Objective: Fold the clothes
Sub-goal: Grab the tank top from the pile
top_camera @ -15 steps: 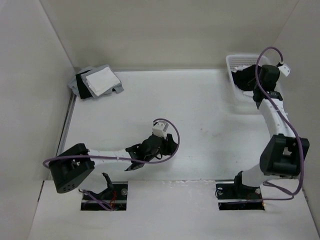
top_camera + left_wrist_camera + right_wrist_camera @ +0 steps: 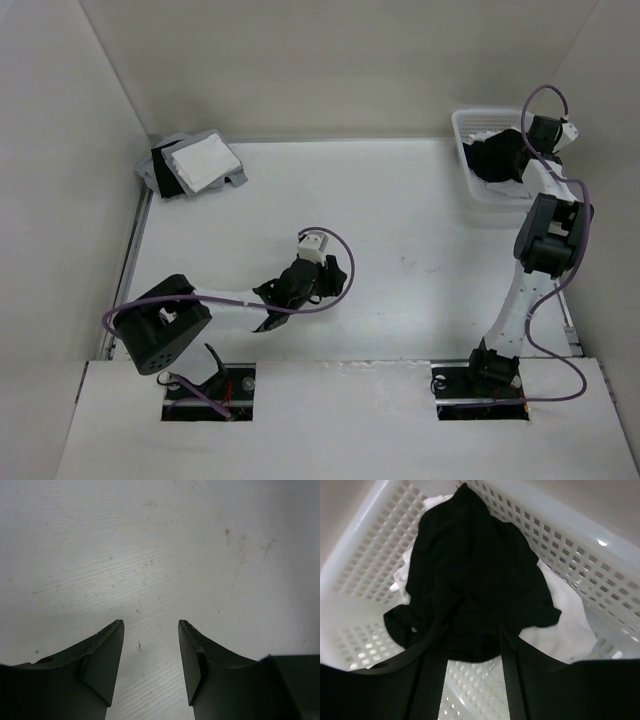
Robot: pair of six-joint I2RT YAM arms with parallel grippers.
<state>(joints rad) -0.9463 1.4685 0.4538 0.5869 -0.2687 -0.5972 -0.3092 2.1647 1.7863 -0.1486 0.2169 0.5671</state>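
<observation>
The clothes, a black top (image 2: 470,575), lie heaped in the white basket (image 2: 580,540) at the back right of the table (image 2: 400,220). In the top view the black top (image 2: 492,157) shows inside the basket (image 2: 465,122). My right gripper (image 2: 471,632) hangs over it, open, its fingers (image 2: 432,665) on either side of the cloth's near edge; I cannot tell whether they touch it. My left gripper (image 2: 150,625) is open just above bare table near the middle front (image 2: 272,308), with nothing between its fingers.
A white cloth (image 2: 560,625) lies under the black top in the basket. A small stack of grey, white and black cloths (image 2: 195,163) sits at the back left corner. Pale walls close in the table on three sides.
The right arm has come down and drawn its wrist toward the back right, uncovering more of the black top. The left arm has shifted slightly away from the front edge.
</observation>
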